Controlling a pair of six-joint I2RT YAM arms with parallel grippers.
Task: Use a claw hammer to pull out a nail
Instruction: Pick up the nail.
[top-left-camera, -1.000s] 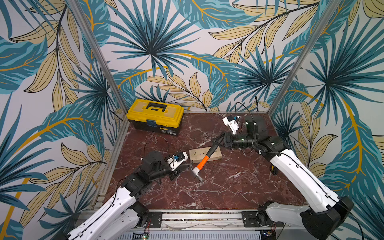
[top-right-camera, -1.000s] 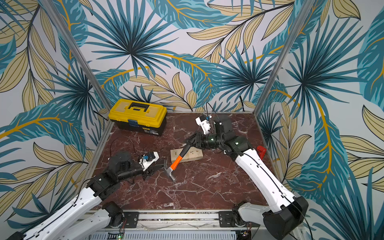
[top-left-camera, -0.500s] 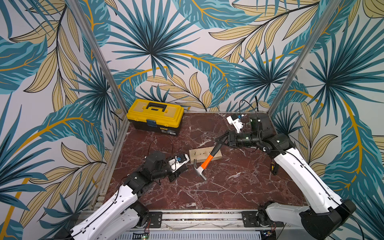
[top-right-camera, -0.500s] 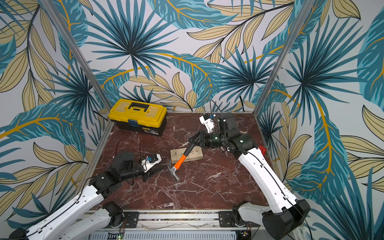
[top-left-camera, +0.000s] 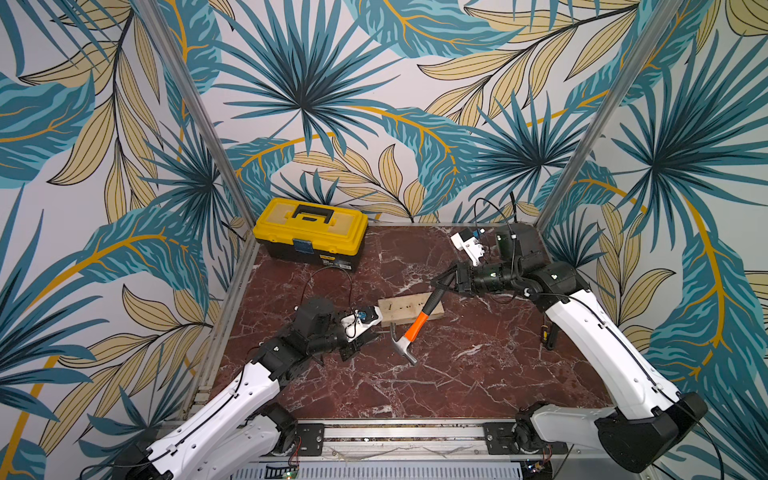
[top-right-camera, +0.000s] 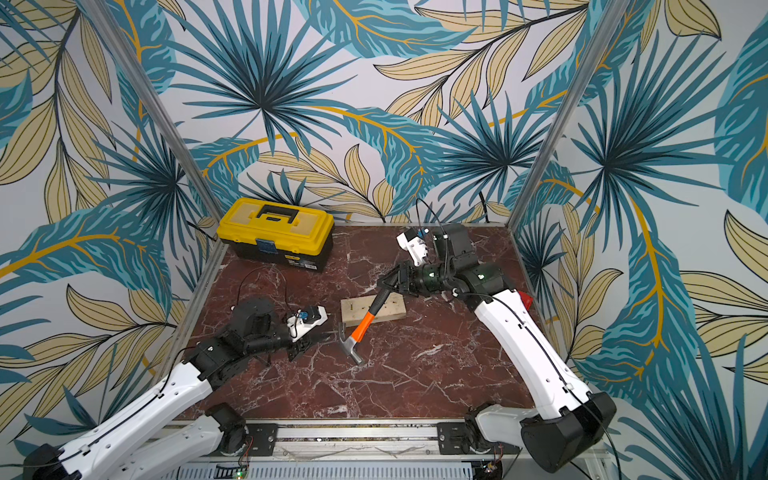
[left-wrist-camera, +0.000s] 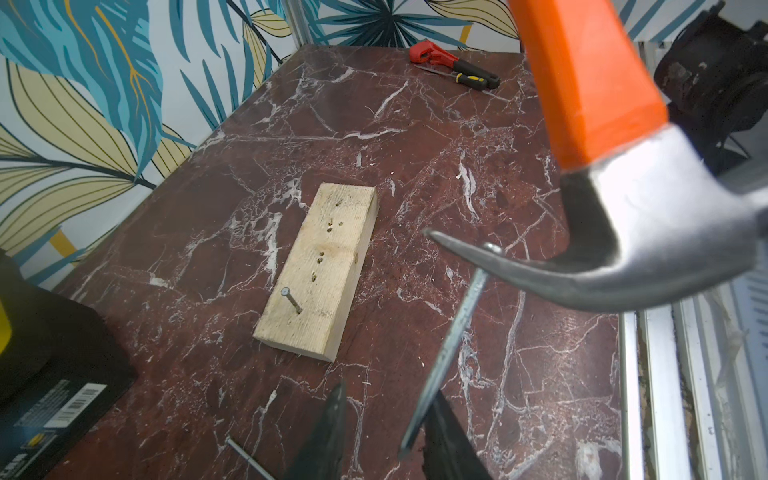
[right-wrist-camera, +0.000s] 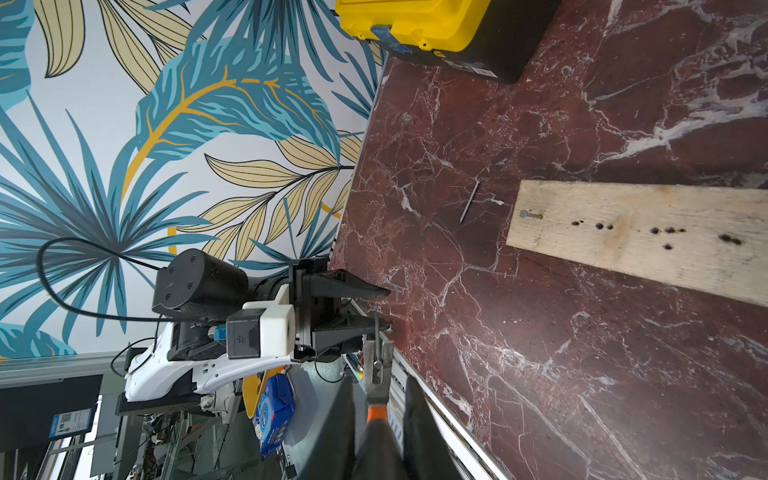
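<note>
Hammer: claw hammer (top-left-camera: 417, 325) (top-right-camera: 362, 325) is up off the table, silver head low on the robot's side of the wood block, shaft slanting up and back across it.
Right gripper: right gripper (top-left-camera: 442, 286) (right-wrist-camera: 380, 432) is clenched on the black lower shaft, above the block's far edge.
Nail: nail (left-wrist-camera: 453, 332) is hooked by its head in the claw's fork, shank slanting down, clear of the wood.
Left gripper: left gripper (left-wrist-camera: 388, 399) (right-wrist-camera: 388, 309) has its fingers parted. The nail's tip sits between them, close to one finger with a gap to the other, so no clamp.
Block: wood block (top-left-camera: 395, 309) (left-wrist-camera: 324, 274) lies flat mid-table on the red marble table (top-left-camera: 457, 374), dotted with empty holes.
Second nail: second nail (left-wrist-camera: 291, 300) (right-wrist-camera: 530, 215) stands tilted in the block's end on the left arm's side.
Loose nail: loose nail (right-wrist-camera: 469, 203) lies flat on the marble just beside that end.
Toolbox: yellow toolbox (top-left-camera: 309, 230) sits lid shut in the far-left corner.
Red tool: red-headed tool (left-wrist-camera: 432, 56) lies at the right edge, well apart.
</note>
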